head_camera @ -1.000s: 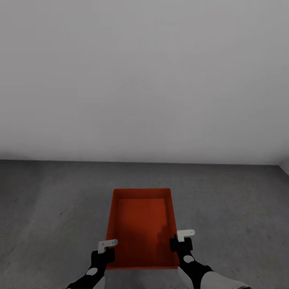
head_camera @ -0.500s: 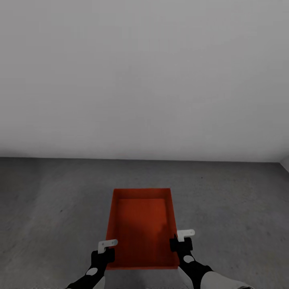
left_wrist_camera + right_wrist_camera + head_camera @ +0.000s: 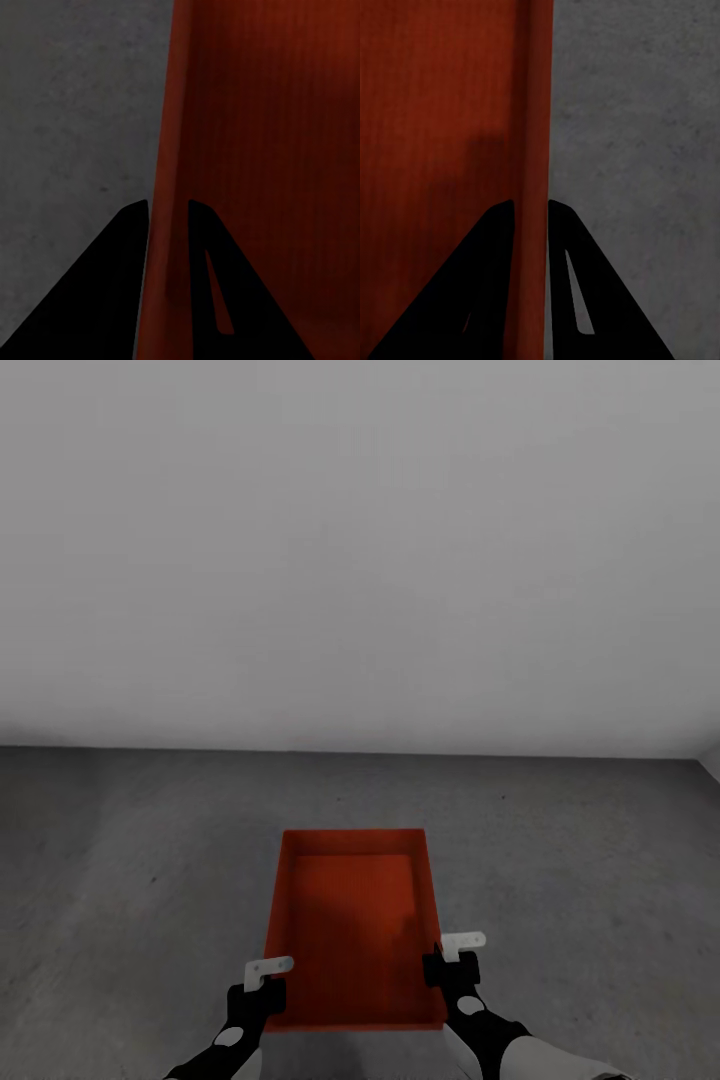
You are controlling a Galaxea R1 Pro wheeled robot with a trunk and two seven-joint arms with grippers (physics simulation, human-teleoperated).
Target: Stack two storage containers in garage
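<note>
Dark grey speckled concrete floor [image 3: 580, 880], meeting a plain white wall [image 3: 360, 560] at the far edge

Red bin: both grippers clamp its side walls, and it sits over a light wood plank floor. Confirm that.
Not quite. The left gripper and right gripper do each pinch a side wall of the red bin, but the floor is dark grey speckled concrete, not wood planks, as the head view shows.

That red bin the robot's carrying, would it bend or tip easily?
The storage container probably flexes little: its thin walls look straight where each claw, left and right, pinches one. Empty, it's likely light. Held on both sides, it seems unlikely to tip.
</note>
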